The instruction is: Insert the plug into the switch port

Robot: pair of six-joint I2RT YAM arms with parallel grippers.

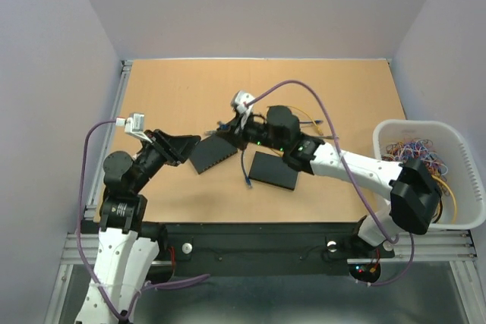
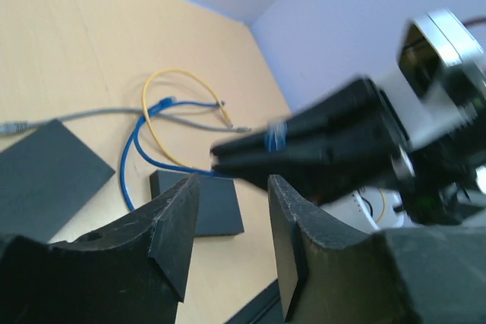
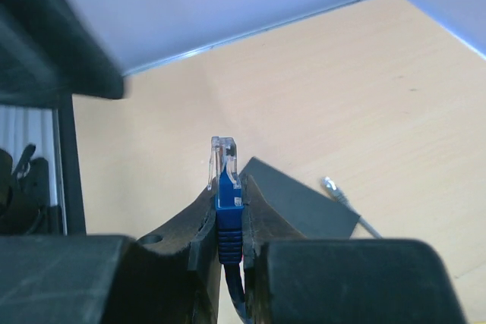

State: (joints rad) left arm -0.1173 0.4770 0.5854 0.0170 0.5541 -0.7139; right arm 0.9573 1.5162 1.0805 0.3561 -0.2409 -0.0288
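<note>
plug (image 3: pixel 222 161): clear RJ45 tip, blue boot, stood upright, pinched at the boot by the right hand (image 3: pixel 228 201), tip clear above the fingers. switch (image 1: pixel 213 154): flat black box, lay angled on the worktop (image 1: pixel 175 96), just beside the plug. Could make out its ports along a long edge.

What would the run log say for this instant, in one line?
right gripper: shut on blue plug | insertion: not yet done | left gripper: open, empty
</note>
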